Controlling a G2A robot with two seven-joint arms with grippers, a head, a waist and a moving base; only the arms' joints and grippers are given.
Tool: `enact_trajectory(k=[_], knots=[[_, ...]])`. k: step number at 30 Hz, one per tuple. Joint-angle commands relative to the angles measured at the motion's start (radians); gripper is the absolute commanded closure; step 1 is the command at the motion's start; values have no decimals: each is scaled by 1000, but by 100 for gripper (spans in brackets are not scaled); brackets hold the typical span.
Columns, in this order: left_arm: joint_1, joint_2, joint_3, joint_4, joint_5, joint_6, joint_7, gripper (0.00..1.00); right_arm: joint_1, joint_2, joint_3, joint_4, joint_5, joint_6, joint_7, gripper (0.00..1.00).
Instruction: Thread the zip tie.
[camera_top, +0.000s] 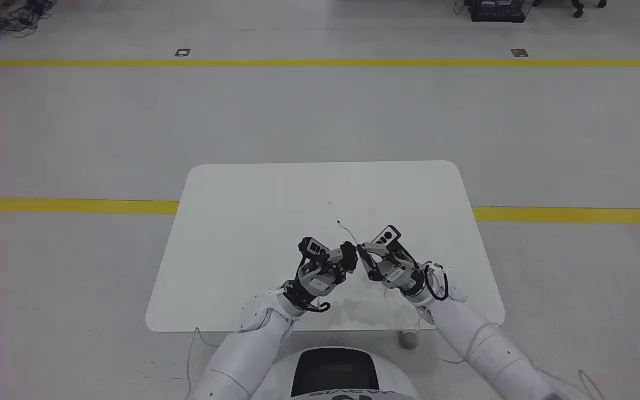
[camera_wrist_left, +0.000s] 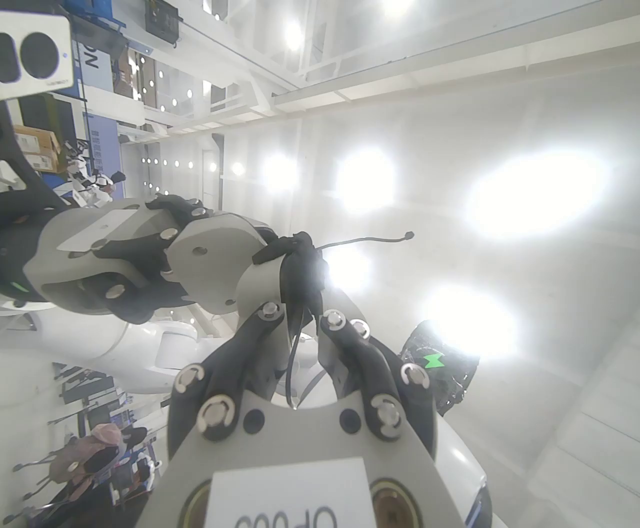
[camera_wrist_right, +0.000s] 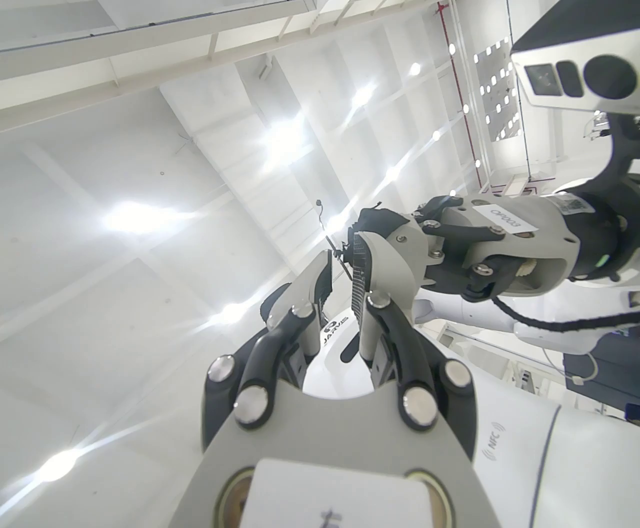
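left gripper (camera_wrist_left: 300, 256), white-labelled, pinches the zip tie (camera_wrist_left: 365, 240). right gripper (camera_wrist_right: 341, 260) stands slightly spread around its strap.

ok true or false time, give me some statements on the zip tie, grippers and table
1. The left gripper and right gripper are close together. True.
2. The zip tie lies flat on the table. False: it is held up off it.
3. The left gripper is open and empty. False: it is shut on the zip tie.
4. One end of the zip tie sticks out free. True.
5. The table is black. False: it is white.
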Motion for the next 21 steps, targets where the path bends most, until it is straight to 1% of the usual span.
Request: enact_trajectory(k=[1, 6, 8, 9, 21], knots=[[0, 0, 0, 0, 0, 0, 0, 100, 0, -1, 1, 0, -2, 0, 0, 89], [0, 0, 0, 0, 0, 0, 0, 100, 0, -4, 5, 0, -7, 0, 0, 90], [0, 0, 0, 0, 0, 0, 0, 100, 1, -5, 7, 1, -12, -3, 0, 94], [0, 0, 0, 0, 0, 0, 0, 100, 0, -6, 8, 2, -13, -4, 0, 100], [0, 0, 0, 0, 0, 0, 0, 100, -7, -9, 25, 10, -19, -4, 0, 100]])
